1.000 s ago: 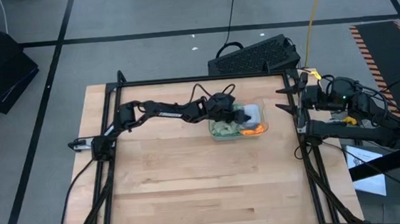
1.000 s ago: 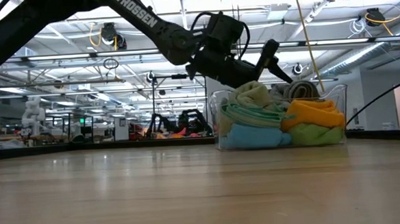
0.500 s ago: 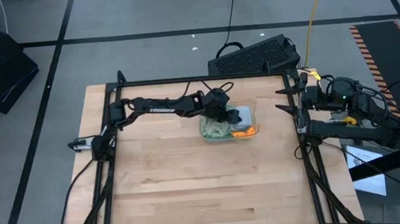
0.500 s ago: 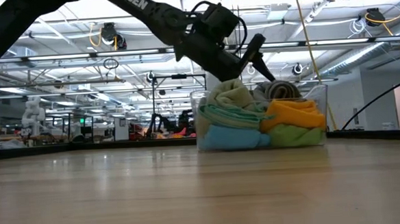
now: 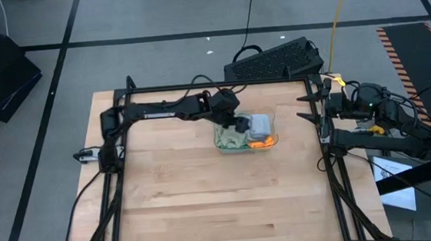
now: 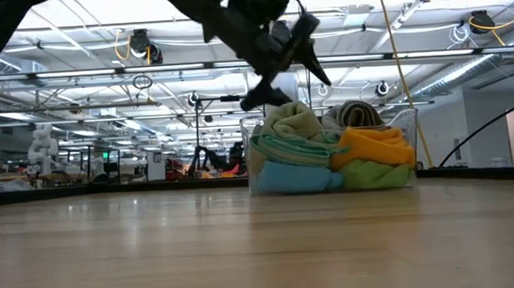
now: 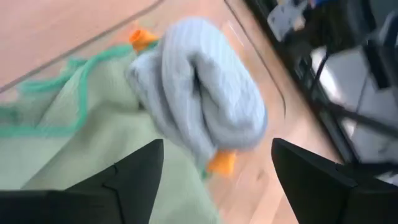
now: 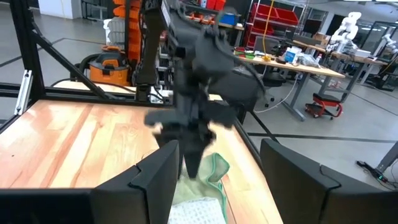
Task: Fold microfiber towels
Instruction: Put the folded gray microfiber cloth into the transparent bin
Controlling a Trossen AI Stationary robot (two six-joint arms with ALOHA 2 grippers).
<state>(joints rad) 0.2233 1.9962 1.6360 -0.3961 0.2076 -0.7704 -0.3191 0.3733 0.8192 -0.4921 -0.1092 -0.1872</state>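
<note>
Several bunched microfiber towels (image 6: 328,153) fill the tray (image 5: 273,140); left hand (image 5: 239,123) spread apart above.

Towels (image 5: 251,131) heaped in tray (image 5: 271,141) at table (image 5: 206,198) rear centre; left end effector (image 5: 238,123) above them

one clear tray (image 6: 405,118), five small towels piled in it just under the left gripper (image 6: 298,52), two robot arms
</note>
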